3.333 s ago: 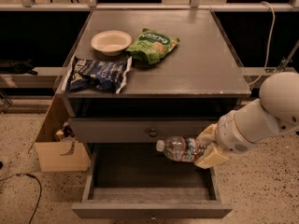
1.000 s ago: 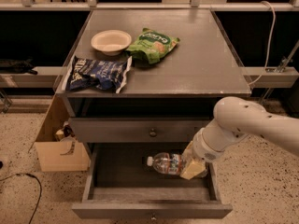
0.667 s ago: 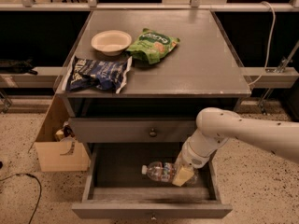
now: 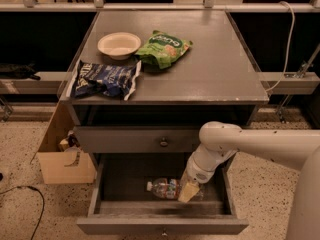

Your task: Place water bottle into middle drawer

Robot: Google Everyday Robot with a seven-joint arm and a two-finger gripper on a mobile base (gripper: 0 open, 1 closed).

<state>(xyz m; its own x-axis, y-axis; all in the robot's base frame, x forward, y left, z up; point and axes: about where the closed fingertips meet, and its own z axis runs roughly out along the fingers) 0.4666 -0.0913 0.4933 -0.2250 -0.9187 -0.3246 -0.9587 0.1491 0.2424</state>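
Gripping the bottle by its base with the tool inside the drawer; likely light, crushable, best held mid-body.

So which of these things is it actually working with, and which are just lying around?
In the job: water bottle, inside the open middle drawer; gripper, down in that drawer at the bottle.

Just lying about: white bowl, green bag and blue bag on top; cardboard box at left.
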